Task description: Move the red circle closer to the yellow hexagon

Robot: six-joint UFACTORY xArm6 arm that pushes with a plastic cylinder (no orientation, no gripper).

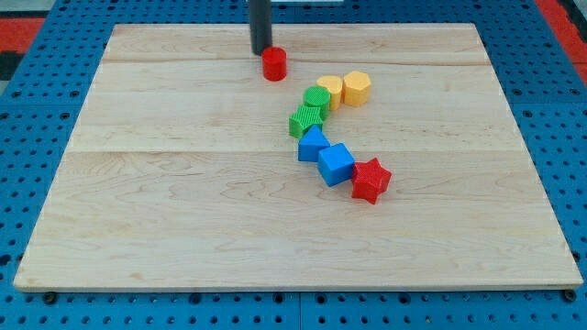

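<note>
The red circle (274, 63) is a short red cylinder near the view's top centre of the wooden board (183, 202). The yellow hexagon (357, 88) lies to its right and a little lower, about two blocks' width away. My tip (261, 51) stands just left of and slightly above the red circle, touching or almost touching it.
A yellow block (330, 91) touches the hexagon's left side. Below it run a green circle (316, 100), a green star-like block (305, 120), a blue triangle-like block (313, 144), a blue cube (337, 164) and a red star (371, 180). A blue pegboard (37, 137) surrounds the board.
</note>
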